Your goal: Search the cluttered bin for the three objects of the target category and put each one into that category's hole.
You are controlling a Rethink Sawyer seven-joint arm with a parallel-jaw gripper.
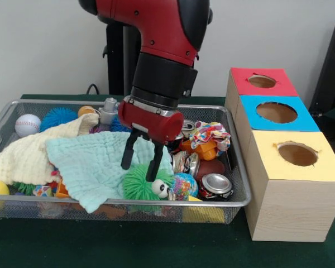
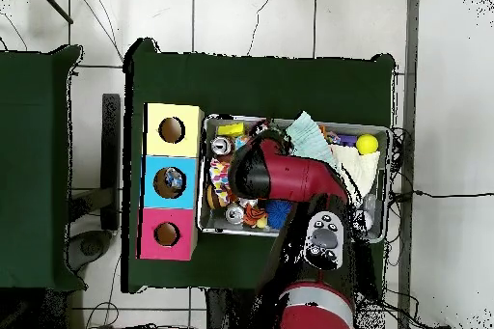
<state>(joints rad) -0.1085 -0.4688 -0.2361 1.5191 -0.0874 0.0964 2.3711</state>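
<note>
Cloth (image 1: 92, 162) in mint green lies nearest us in the wire bin (image 1: 234, 198), beside a fuzzy green ball (image 1: 138, 184). Above them we see the gripper (image 1: 139, 159), fingers parted and empty. Three holed boxes (image 1: 293, 184) stand beside the bin.

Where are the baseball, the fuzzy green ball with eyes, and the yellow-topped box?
baseball (image 1: 27, 124), front view, middle of its white face.
fuzzy green ball (image 1: 138, 183), front view, its left fuzz.
yellow-topped box (image 1: 279, 204), front view, wooden side.
</note>
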